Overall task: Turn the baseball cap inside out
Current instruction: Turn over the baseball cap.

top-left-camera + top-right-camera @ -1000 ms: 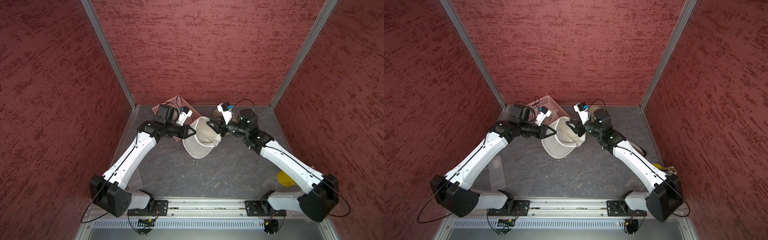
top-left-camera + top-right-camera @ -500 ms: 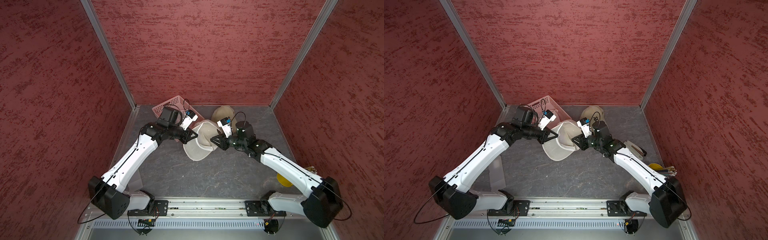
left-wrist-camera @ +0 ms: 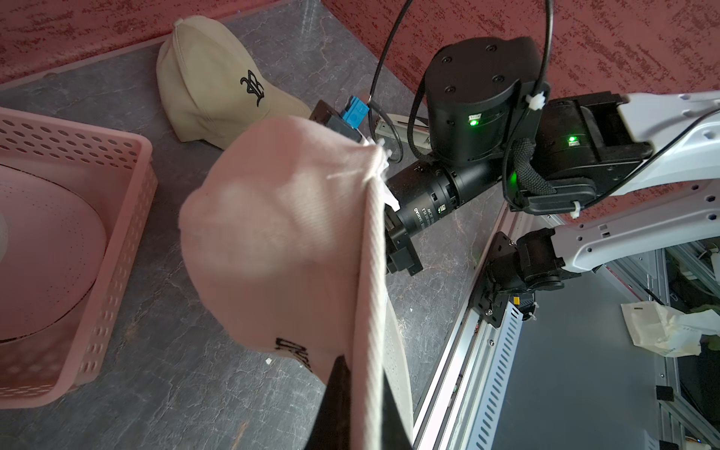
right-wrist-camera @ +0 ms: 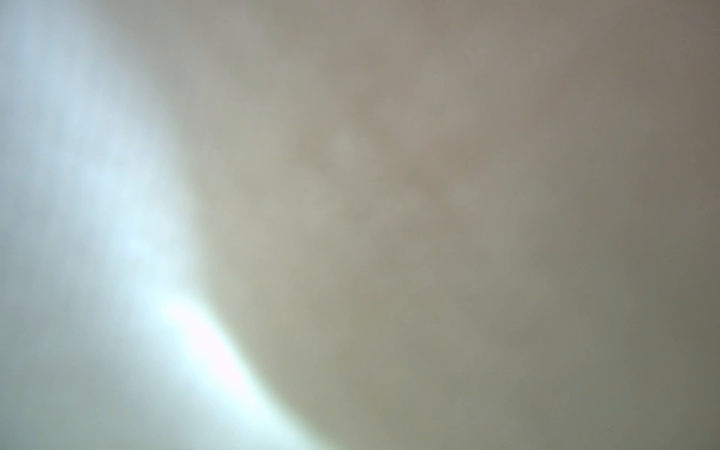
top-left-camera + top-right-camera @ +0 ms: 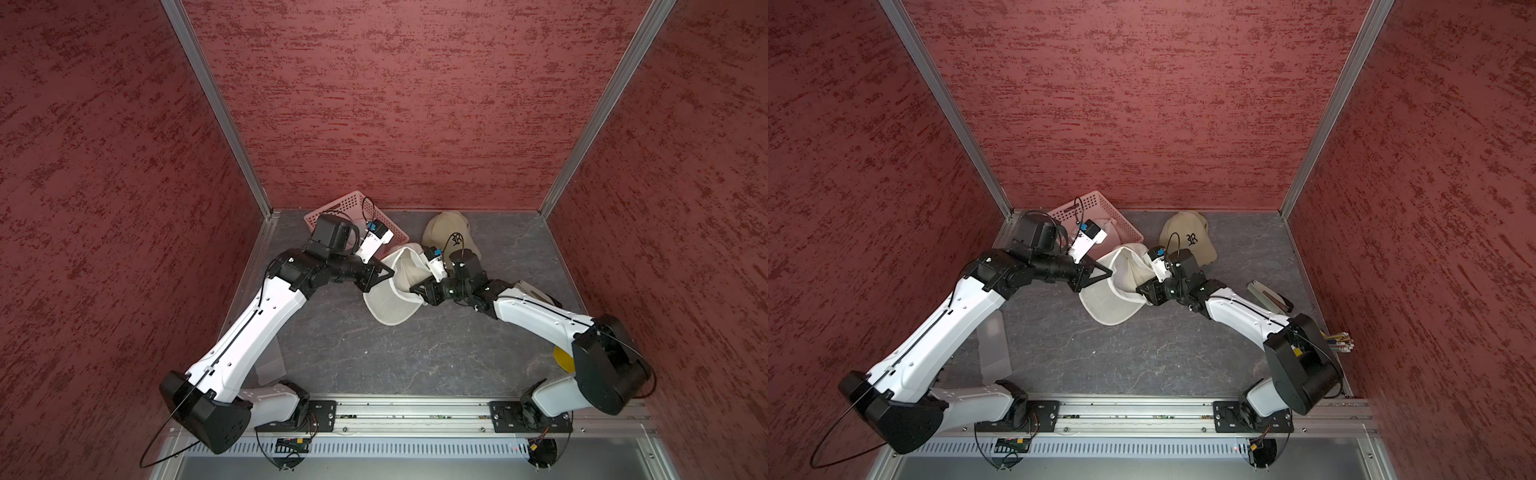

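I held the cap (image 5: 395, 291) between my 2 claws near the middle of the table. It was just in front of the basket (image 5: 353, 208) in the back left corner and the tan cap (image 5: 451, 239) lying beside it. My left claw (image 5: 384, 274) was clamped tight on the cap's rim on the side nearest the basket. In the left wrist view its 2 dark fingers (image 3: 335, 389) pinched the ribbed band between them, close to some black lettering (image 3: 292, 348) on the outer cloth. My right claw (image 5: 419, 291) reached in from the opposite side, part open, with its tips buried in the cap's hollow, so I could not tell whether it was gripping cloth. The right wrist view gave me only a pale blur of fabric close against the lens. In both top views the cap's opening faced up and its brim (image 5: 1106, 309) pointed toward the front edge. In the left wrist view the crown bulged outward toward the basket, rounded, with its outer face showing. I could not tell whether the cap touched the table. The basket held a round white thing (image 3: 39, 241). The tan cap sat crown up on the table, its black emblem showing.
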Robot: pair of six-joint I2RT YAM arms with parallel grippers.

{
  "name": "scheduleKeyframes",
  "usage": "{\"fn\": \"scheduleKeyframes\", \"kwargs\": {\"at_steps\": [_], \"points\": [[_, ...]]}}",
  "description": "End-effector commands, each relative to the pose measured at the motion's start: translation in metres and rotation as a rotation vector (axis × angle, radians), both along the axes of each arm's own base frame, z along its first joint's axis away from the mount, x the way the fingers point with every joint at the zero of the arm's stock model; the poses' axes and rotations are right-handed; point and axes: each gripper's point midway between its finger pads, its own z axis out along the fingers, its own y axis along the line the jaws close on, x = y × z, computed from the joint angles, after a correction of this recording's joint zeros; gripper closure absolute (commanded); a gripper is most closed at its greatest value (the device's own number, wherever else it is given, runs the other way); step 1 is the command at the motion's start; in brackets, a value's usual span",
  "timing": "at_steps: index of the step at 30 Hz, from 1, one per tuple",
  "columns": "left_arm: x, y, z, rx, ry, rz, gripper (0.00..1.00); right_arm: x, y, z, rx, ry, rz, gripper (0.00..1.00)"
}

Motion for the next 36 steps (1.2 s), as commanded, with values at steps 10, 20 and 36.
{"fn": "scheduleKeyframes", "kwargs": {"at_steps": [10,20,36], "points": [[-0.003,0.002,-0.018,0.142,0.032,-0.022,1.0,0.009,-0.034,0.072,-0.073,-0.162,-0.152,0.45],[0.001,0.002,-0.016,0.139,0.024,0.002,1.0,-0.01,-0.051,0.102,-0.07,-0.196,-0.169,0.4],[-0.004,-0.013,-0.012,0.122,0.079,-0.062,0.99,-0.018,-0.105,0.085,-0.168,-0.334,-0.35,0.31]]}}
